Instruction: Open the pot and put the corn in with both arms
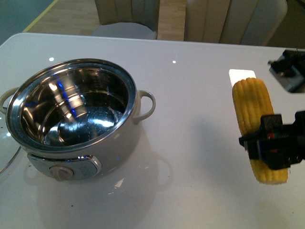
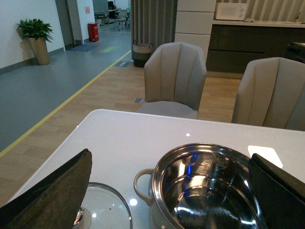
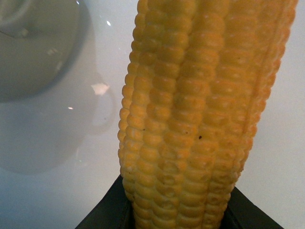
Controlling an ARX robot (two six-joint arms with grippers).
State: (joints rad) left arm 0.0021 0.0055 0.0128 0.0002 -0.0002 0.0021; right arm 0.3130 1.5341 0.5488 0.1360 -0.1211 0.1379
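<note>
The cream-white pot (image 1: 76, 119) stands open at the left of the white table, its shiny steel inside empty. Its glass lid (image 1: 5, 148) lies flat on the table against the pot's left side, also seen in the left wrist view as the lid (image 2: 102, 210). The yellow corn (image 1: 257, 129) is at the right, held near its lower end by my right gripper (image 1: 274, 145), which is shut on it. The corn (image 3: 200, 109) fills the right wrist view. My left gripper (image 2: 171, 191) is open, its dark fingers (image 2: 57, 191) spread wide.
A white card (image 1: 242, 76) lies on the table behind the corn. Part of my black right gripper is at the right edge. Two beige chairs (image 2: 176, 76) stand beyond the table's far side. Bare table (image 1: 190, 143) lies between pot and corn.
</note>
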